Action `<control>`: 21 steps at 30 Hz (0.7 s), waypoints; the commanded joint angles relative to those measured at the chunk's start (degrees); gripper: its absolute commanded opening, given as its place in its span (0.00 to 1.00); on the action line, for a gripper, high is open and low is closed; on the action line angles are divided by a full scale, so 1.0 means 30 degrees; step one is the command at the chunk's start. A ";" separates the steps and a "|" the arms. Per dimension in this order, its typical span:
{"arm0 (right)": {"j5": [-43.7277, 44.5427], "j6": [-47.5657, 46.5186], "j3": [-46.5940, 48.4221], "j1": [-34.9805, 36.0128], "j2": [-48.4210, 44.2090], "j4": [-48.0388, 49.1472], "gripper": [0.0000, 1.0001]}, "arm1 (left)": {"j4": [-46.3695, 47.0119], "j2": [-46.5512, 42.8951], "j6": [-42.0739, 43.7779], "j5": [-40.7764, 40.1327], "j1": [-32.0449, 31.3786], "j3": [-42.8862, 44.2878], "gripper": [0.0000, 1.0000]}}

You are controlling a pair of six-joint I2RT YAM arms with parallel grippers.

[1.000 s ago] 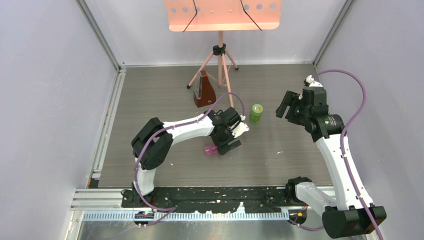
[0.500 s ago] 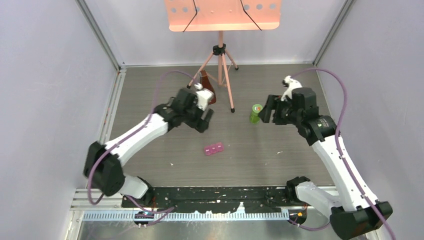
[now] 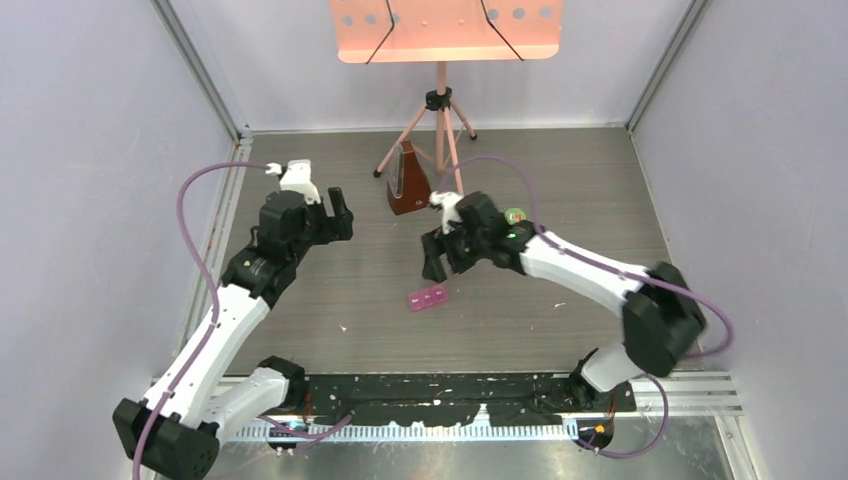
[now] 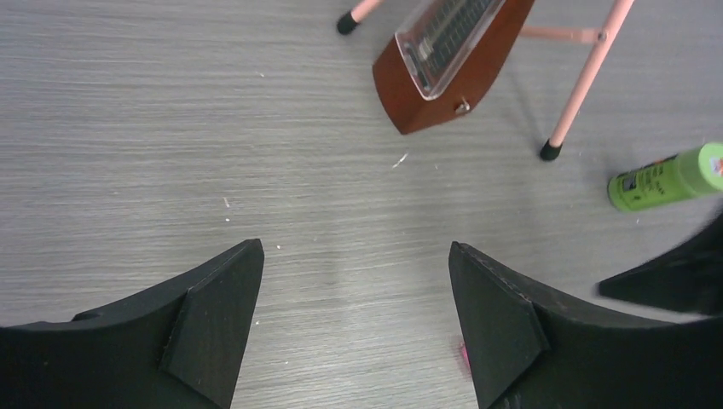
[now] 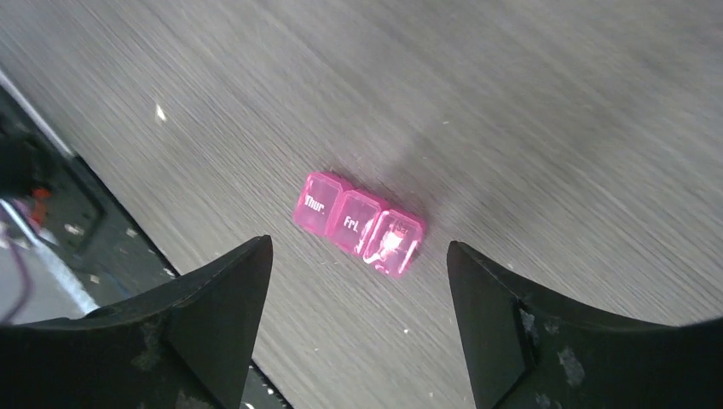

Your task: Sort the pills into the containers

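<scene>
Pink pill box (image 5: 361,222) lids read "Thur", "Fri"; third blurred.

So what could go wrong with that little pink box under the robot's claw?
1. The pink pill box lies loose on the table, lids apparently shut; the open jaws of the right arm hang above it and might shove it instead of gripping it.
2. The green bottle stands close beside the right arm, so a swing could knock it over.
3. No pills are visible, so they could be hard to find.
</scene>
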 commanded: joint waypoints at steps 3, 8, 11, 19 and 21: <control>0.0189 -0.6102 0.4282 0.2341 0.5271 -0.1074 0.84 | -0.0108 -0.1636 -0.0730 -0.1693 0.0404 -0.0205 0.83; -0.0371 -1.0340 0.5296 0.2625 0.6705 -0.2667 0.85 | -0.0350 -0.2630 -0.0570 -0.1511 0.0716 -0.1023 0.85; -0.0369 -1.1777 0.5551 0.2867 0.7031 -0.3351 0.85 | -0.0355 -0.3007 -0.0288 -0.1556 0.1030 -0.1195 0.86; -0.1569 -1.4413 0.6790 0.3182 0.8596 -0.6072 0.80 | 0.0239 -0.3502 0.0167 -0.1965 0.1679 -0.1288 0.89; -0.1426 -1.4792 0.6705 0.3337 0.8806 -0.6373 0.80 | 0.0486 -0.3718 -0.0009 -0.2471 0.1680 -0.1492 0.89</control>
